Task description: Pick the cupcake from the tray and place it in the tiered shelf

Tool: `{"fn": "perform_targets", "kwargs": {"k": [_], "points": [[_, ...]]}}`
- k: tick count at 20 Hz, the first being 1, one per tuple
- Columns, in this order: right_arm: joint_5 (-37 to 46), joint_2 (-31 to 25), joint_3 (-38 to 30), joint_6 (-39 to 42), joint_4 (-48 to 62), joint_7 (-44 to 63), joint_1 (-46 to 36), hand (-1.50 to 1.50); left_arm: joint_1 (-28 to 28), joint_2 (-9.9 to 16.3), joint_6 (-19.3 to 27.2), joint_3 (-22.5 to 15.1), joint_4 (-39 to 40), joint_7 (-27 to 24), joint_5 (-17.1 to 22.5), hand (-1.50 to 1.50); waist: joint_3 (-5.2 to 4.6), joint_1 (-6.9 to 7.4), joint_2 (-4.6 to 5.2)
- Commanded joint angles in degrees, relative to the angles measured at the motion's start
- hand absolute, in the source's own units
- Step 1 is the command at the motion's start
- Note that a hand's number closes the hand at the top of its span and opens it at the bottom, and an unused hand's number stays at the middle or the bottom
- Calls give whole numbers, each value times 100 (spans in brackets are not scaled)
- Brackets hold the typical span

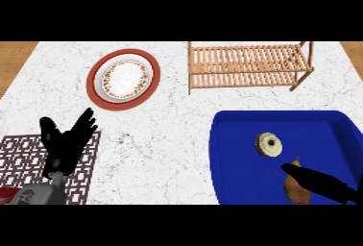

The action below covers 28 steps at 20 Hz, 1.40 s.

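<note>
White marble counter (170, 144) filled the view, with strips of wood showing at its far corners. On its near right lay a large blue tray (241, 182), its rim raised along the far and left sides. A wooden tiered shelf (245, 65) of slats stood at the far right, well apart from the tray. At the far left sat a round plate (124, 78), white in the middle with a flowered ring and a red border. A dark latticed mat (21, 158) covered the near left corner. The left hand (65, 139) rested above the mat, fingers straight and spread, holding nothing. The right hand (319, 181) came in low over the tray from the right edge; only a dark, narrow part of it showed, so whether its fingers were curled could not be told. Its tip lay just over a brownish pear-shaped item (296, 191). The cupcake (269, 144) sat in the tray, just beyond that tip and untouched.
</note>
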Motion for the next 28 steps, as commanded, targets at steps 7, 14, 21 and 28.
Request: {"fn": "perform_targets", "kwargs": {"k": [7,14,21,28], "points": [[457,597,-76,1246,1272,1548,-1613,-150,-6,24,-21,106,99,335,17,0,-11,-98,-9],[1121,1147,86,948,1845,1779,-1575,-150,129,-74,-102,181,253,14,-25,0,-12,-162,-17],[1192,1156,-48,958,2318,1691,-1688,-150,259,12,-84,202,-295,393,-2,0,-1,-126,-30],[1193,1158,36,841,2775,1833,-2061,-150,70,-202,8,157,82,233,-231,0,-7,-154,-12]]}}
